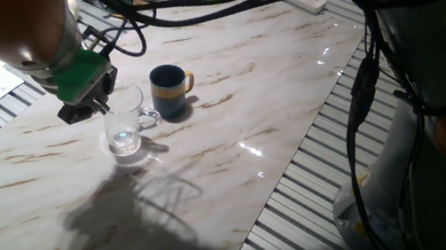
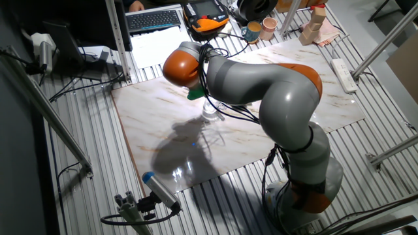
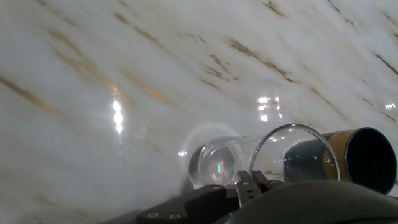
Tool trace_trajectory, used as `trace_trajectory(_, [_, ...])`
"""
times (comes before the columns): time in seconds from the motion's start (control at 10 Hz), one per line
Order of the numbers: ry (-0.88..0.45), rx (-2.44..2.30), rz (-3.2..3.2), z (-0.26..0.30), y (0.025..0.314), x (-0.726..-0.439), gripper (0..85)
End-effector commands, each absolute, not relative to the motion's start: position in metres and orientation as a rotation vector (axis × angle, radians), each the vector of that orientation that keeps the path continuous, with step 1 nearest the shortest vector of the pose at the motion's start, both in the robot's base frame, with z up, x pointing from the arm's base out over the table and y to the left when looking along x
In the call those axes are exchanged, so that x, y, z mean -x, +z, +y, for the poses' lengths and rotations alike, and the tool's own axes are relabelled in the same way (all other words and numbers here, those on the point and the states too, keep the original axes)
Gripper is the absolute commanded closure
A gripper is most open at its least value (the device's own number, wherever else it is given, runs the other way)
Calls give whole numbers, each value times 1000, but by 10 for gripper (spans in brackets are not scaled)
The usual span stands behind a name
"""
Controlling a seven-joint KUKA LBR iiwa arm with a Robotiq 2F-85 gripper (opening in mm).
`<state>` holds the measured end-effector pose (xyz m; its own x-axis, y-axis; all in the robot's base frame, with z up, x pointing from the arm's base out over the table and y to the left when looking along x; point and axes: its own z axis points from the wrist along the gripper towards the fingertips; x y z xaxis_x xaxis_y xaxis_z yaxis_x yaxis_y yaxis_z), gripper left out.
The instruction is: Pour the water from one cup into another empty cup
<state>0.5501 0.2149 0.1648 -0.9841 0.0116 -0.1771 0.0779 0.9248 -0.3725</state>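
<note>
Close under our hand camera sits the glass mug, upright on the marble table with a little water pooled in its bottom. Our gripper hangs just beside its rim, on the side away from the handle — the fingers are all but shut, though whether they touch the glass, we cannot tell. Near it stands the dark blue mug, upright.

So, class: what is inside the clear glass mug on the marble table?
A small amount of clear water sits at the bottom of the glass mug, which stands upright beside the dark blue mug. The hand covers part of the rim nearest it.
</note>
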Motion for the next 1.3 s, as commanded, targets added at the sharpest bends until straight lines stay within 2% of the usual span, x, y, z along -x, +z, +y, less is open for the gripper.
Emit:
trace_trajectory(0.0, [-574, -68, 2912, 215, 163, -550, 850])
trace_trajectory(1.2, [-609, -75, 2909, 217, 151, -547, 850])
